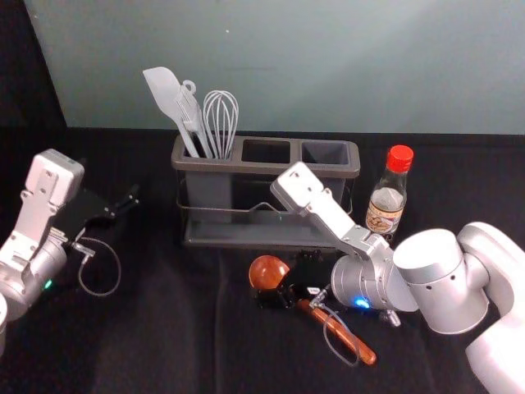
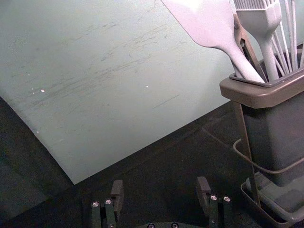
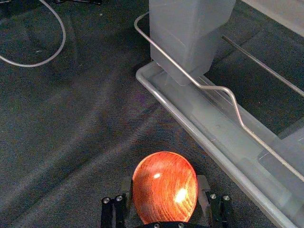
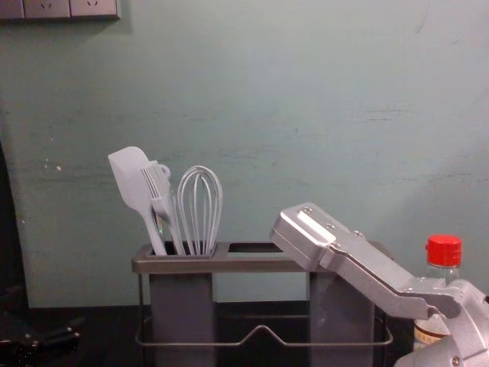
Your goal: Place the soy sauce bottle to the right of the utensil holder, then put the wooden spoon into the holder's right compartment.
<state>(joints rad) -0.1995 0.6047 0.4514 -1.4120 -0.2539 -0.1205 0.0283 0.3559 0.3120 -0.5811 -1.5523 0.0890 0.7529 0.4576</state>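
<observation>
wooden spoon (image 1: 268,272) slants toward me and rightward from the holder (image 1: 213,167), bowl clasped in the right claw (image 3: 165,186), the left claw (image 2: 160,187) wide at left.

Glossy wood before me, over matt cloth.
I see polished, streaky grain on the wooden spoon (image 3: 165,183), bright with highlights, above softly creased cloth (image 1: 172,336). The utensil holder (image 1: 267,167) has a smooth plastic-looking rim, translucent plastic-like cups and a thin metal-looking wire (image 3: 216,87). The soy sauce bottle (image 1: 387,201) looks like clear, shiny glass under slick plastic; the spatula (image 2: 209,21) looks smooth, the wall (image 2: 118,85) scuffed.
</observation>
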